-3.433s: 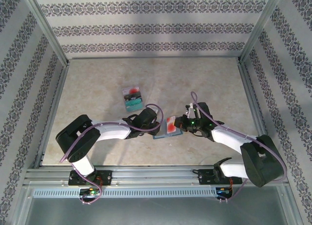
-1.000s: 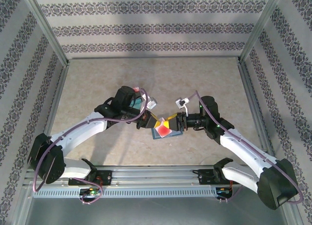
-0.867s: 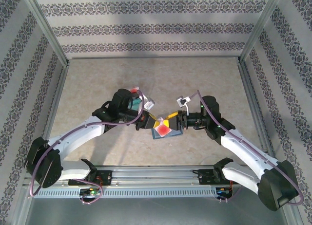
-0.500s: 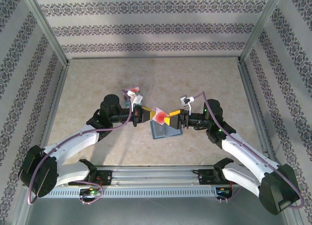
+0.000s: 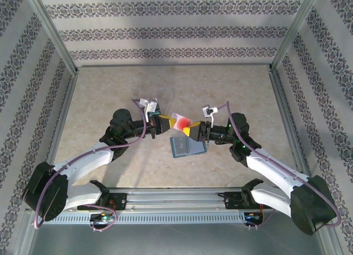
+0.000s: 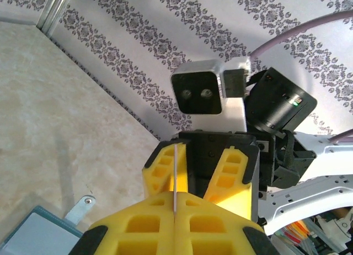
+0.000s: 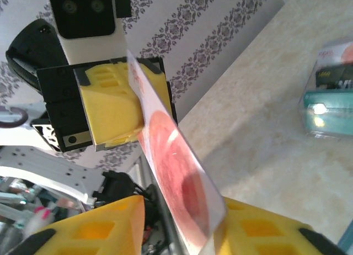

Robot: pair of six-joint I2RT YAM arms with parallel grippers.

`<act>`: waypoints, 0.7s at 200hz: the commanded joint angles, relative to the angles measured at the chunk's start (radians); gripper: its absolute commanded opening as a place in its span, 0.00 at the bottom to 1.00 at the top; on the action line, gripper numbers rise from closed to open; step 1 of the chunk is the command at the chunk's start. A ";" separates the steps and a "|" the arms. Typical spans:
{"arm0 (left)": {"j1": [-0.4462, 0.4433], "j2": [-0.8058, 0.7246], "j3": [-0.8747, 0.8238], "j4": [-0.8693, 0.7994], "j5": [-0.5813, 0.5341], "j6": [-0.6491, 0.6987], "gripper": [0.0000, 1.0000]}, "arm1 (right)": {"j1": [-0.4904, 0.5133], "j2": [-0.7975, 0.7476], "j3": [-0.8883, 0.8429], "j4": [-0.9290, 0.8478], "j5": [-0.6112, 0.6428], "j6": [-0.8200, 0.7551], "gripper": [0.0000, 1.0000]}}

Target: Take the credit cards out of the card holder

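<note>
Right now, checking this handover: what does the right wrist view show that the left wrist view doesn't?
Right wrist: the red-circle face of the credit card, plus other cards on the table. Left wrist: that card edge-on, and a corner of the card holder. Both: the left gripper shut on the card, the right gripper open around it.

Card holder (image 5: 187, 147): blue-grey bifold, lying open and flat on table, two panels side by side. White card (image 5: 181, 122) with big red circle: out of card holder, lifted high above table, tilted. One end pinched in left gripper (image 5: 169, 123), other end between parted fingers of right gripper (image 5: 190, 129). Other cards (image 7: 330, 97): teal one plus clear-looking one, overlapping, flat on table, apart from card holder.
</note>
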 commanded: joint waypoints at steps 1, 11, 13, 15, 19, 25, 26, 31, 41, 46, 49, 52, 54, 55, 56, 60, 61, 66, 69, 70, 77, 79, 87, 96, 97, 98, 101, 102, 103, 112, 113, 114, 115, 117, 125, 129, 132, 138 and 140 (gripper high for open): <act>0.011 0.020 -0.018 0.125 0.001 -0.059 0.00 | 0.015 0.001 0.002 0.105 0.019 -0.003 0.22; 0.011 0.028 -0.021 0.142 0.002 -0.070 0.00 | 0.016 -0.002 0.002 0.110 0.019 -0.003 0.15; 0.011 0.031 -0.022 0.144 0.002 -0.072 0.00 | 0.017 -0.002 0.003 0.112 0.018 -0.004 0.14; 0.011 0.032 -0.022 0.147 0.002 -0.073 0.00 | 0.017 -0.002 0.003 0.112 0.017 -0.004 0.13; 0.012 0.034 -0.023 0.152 0.002 -0.076 0.00 | 0.017 -0.004 0.003 0.113 0.014 -0.005 0.10; 0.010 0.039 -0.022 0.157 0.003 -0.080 0.00 | 0.019 -0.007 0.003 0.112 0.009 -0.008 0.07; 0.011 0.039 -0.022 0.157 0.003 -0.080 0.00 | 0.019 -0.008 0.003 0.112 0.008 -0.008 0.07; 0.012 0.042 -0.021 0.158 0.006 -0.082 0.00 | 0.019 -0.011 0.001 0.111 0.004 -0.011 0.05; 0.014 0.045 -0.017 0.157 0.016 -0.082 0.00 | 0.019 -0.021 -0.003 0.104 0.002 -0.016 0.00; 0.015 0.044 -0.015 0.154 0.024 -0.082 0.04 | 0.018 -0.025 -0.004 0.095 0.002 -0.020 0.00; 0.018 0.045 -0.011 0.152 0.028 -0.082 0.08 | 0.018 -0.032 -0.004 0.089 0.001 -0.022 0.00; 0.021 0.047 -0.009 0.150 0.035 -0.081 0.12 | 0.019 -0.035 -0.005 0.083 0.002 -0.025 0.00; 0.022 0.046 -0.007 0.147 0.040 -0.079 0.15 | 0.019 -0.038 -0.005 0.080 0.002 -0.027 0.00; 0.023 0.046 -0.007 0.146 0.044 -0.078 0.16 | 0.019 -0.039 -0.005 0.077 0.001 -0.028 0.00; 0.024 0.045 -0.005 0.144 0.047 -0.078 0.18 | 0.019 -0.041 -0.006 0.076 0.001 -0.028 0.00; 0.030 0.043 0.000 0.138 0.058 -0.074 0.24 | 0.019 -0.046 -0.006 0.068 -0.001 -0.031 0.00; 0.032 0.043 0.001 0.135 0.061 -0.073 0.26 | 0.019 -0.048 -0.006 0.067 0.000 -0.032 0.00; 0.041 0.041 0.008 0.122 0.078 -0.068 0.32 | 0.018 -0.056 -0.006 0.051 0.000 -0.038 0.00; 0.046 0.040 0.012 0.112 0.086 -0.064 0.36 | 0.019 -0.058 -0.005 0.038 0.000 -0.042 0.00; 0.048 0.038 0.014 0.109 0.090 -0.063 0.37 | 0.019 -0.061 -0.004 0.034 0.000 -0.044 0.00; 0.063 0.030 0.028 0.079 0.114 -0.046 0.43 | 0.019 -0.071 0.000 -0.004 0.000 -0.059 0.00; 0.065 0.029 0.032 0.069 0.120 -0.039 0.44 | 0.019 -0.074 0.002 -0.015 0.000 -0.061 0.00; 0.077 0.018 0.054 0.013 0.142 -0.003 0.49 | 0.019 -0.085 0.010 -0.062 0.000 -0.083 0.00; 0.082 0.006 0.083 -0.067 0.153 0.053 0.53 | 0.019 -0.093 0.019 -0.115 -0.005 -0.107 0.00; 0.082 0.004 0.085 -0.078 0.153 0.061 0.53 | 0.019 -0.094 0.020 -0.121 -0.005 -0.109 0.00; 0.082 0.003 0.088 -0.089 0.153 0.069 0.53 | 0.019 -0.095 0.021 -0.127 -0.006 -0.112 0.00; 0.081 -0.001 0.102 -0.112 0.157 0.093 0.54 | 0.018 -0.096 0.026 -0.146 -0.009 -0.121 0.00; 0.081 -0.002 0.108 -0.127 0.157 0.101 0.54 | 0.019 -0.098 0.027 -0.149 -0.010 -0.124 0.00; 0.082 -0.004 0.112 -0.140 0.159 0.108 0.55 | 0.020 -0.099 0.030 -0.157 -0.011 -0.126 0.00; 0.081 -0.012 0.156 -0.245 0.169 0.177 0.57 | 0.020 -0.103 0.043 -0.224 -0.016 -0.154 0.00; 0.081 -0.012 0.161 -0.257 0.169 0.182 0.57 | 0.020 -0.103 0.045 -0.232 -0.016 -0.157 0.00; 0.082 -0.013 0.166 -0.269 0.169 0.192 0.57 | 0.020 -0.103 0.048 -0.238 -0.016 -0.159 0.00; 0.082 -0.015 0.171 -0.281 0.169 0.202 0.57 | 0.020 -0.104 0.050 -0.246 -0.016 -0.164 0.00; 0.082 -0.017 0.180 -0.305 0.168 0.220 0.58 | 0.020 -0.104 0.053 -0.260 -0.018 -0.171 0.00; 0.080 -0.024 0.215 -0.389 0.164 0.282 0.60 | 0.022 -0.106 0.067 -0.313 -0.021 -0.194 0.00; 0.082 -0.027 0.232 -0.432 0.165 0.312 0.60 | 0.023 -0.108 0.072 -0.334 -0.021 -0.205 0.00; 0.081 -0.029 0.246 -0.464 0.167 0.337 0.60 | 0.023 -0.110 0.076 -0.356 -0.023 -0.212 0.00; 0.081 -0.032 0.271 -0.526 0.165 0.382 0.61 | 0.025 -0.109 0.086 -0.389 -0.024 -0.227 0.00; 0.080 -0.032 0.283 -0.547 0.162 0.392 0.61 | 0.025 -0.109 0.088 -0.400 -0.024 -0.232 0.00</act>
